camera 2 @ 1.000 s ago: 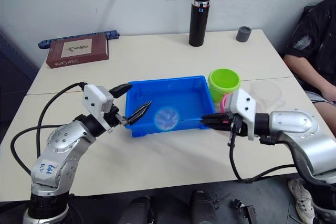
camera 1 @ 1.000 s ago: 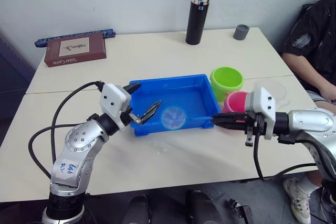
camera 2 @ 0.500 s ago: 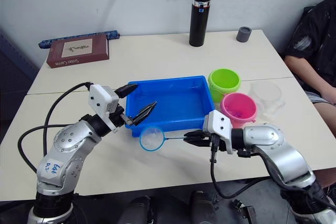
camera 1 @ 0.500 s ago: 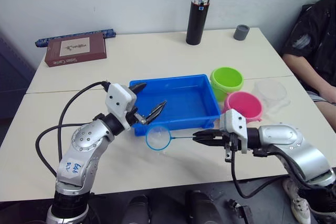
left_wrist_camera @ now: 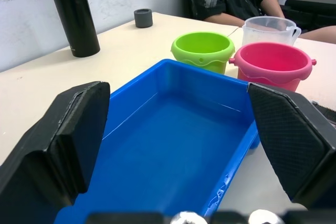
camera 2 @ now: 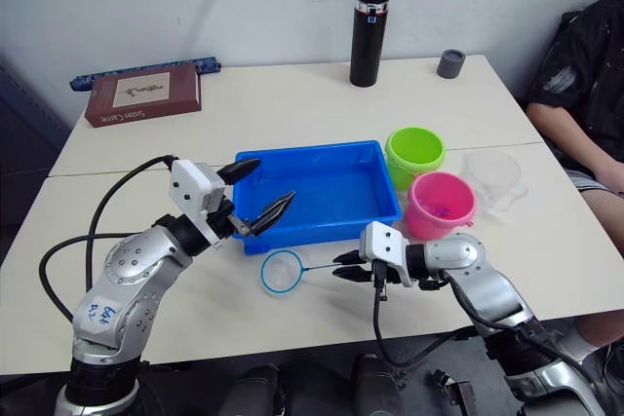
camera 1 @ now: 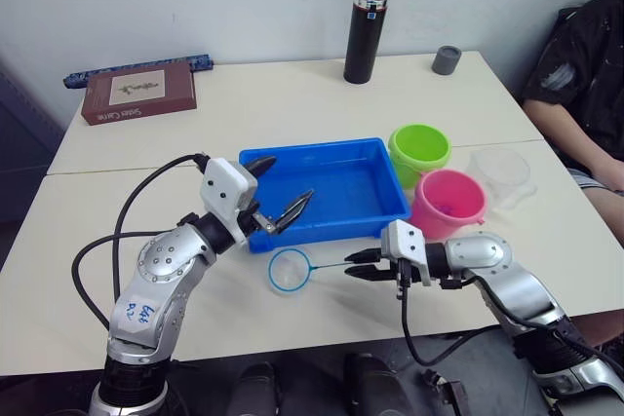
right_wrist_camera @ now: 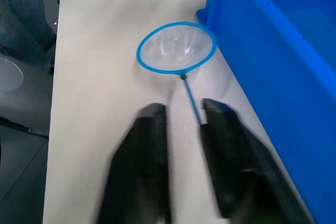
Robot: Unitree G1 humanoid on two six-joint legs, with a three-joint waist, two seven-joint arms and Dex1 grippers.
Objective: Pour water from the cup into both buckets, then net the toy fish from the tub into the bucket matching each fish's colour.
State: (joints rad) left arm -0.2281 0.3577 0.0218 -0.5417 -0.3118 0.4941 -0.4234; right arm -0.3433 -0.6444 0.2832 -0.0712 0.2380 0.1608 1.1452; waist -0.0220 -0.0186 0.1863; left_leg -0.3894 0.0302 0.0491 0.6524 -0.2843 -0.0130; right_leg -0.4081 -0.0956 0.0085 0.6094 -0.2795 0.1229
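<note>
Netting looks finished, so the right gripper (camera 1: 359, 268), its 2 fingers parted around the net (camera 1: 290, 269) handle on the table just in front of the empty blue tub (camera 1: 327, 197), should back straight off; left gripper (camera 1: 280, 197) hangs wide open, empty.

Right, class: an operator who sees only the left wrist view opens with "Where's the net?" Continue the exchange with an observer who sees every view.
Observer: The net lies flat on the table, just outside the near wall of the tub.
Operator: Is the right hand holding it?
Observer: No. The right hand is open at the end of the handle, which runs in between its fingers.
Operator: Anything else on the table that I miss?
Observer: A brown book lies near the far left corner.
</note>
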